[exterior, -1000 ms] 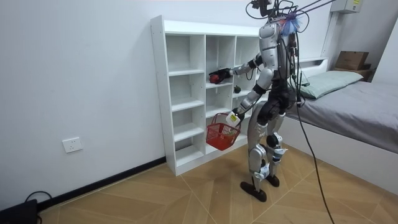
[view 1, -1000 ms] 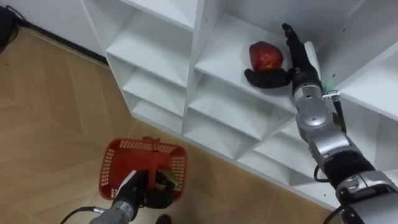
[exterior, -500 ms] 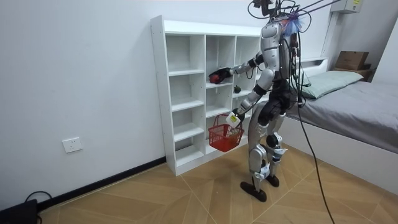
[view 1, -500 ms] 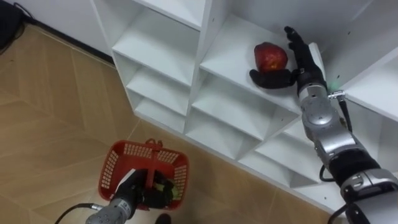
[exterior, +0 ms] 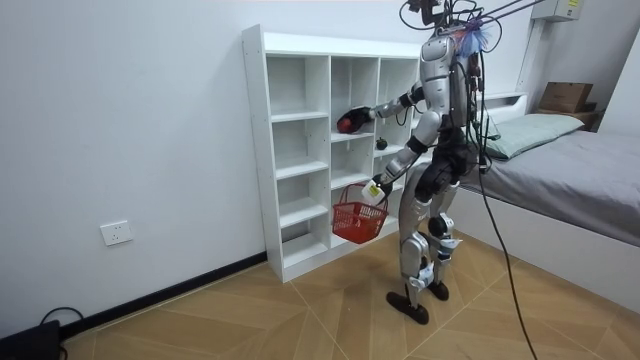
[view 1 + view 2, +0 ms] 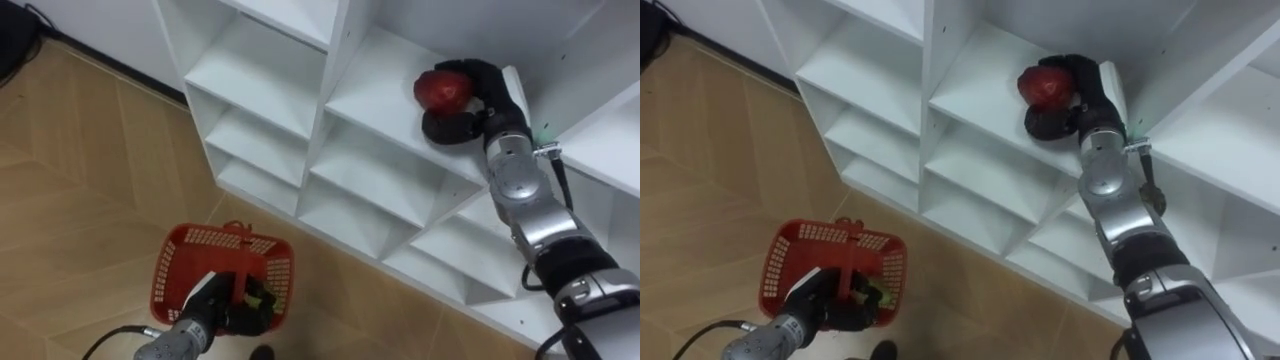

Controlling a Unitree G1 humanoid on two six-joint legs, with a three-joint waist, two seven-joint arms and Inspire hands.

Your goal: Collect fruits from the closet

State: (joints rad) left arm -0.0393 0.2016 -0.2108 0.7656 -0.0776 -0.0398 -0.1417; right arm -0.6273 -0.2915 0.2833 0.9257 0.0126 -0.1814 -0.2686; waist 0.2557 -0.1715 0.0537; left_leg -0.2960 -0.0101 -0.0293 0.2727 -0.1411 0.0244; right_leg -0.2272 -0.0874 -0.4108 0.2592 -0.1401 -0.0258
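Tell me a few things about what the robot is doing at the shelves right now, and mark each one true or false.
1. The right robot hand is curled round the red apple. True.
2. The red basket stands on the wooden floor. False: it hangs by its handle from the left robot hand, above the floor.
3. The apple lies in the lowest compartment of the white shelf unit. False: it is in an upper one, with compartments below it.
4. A bed stands near the robot. True.
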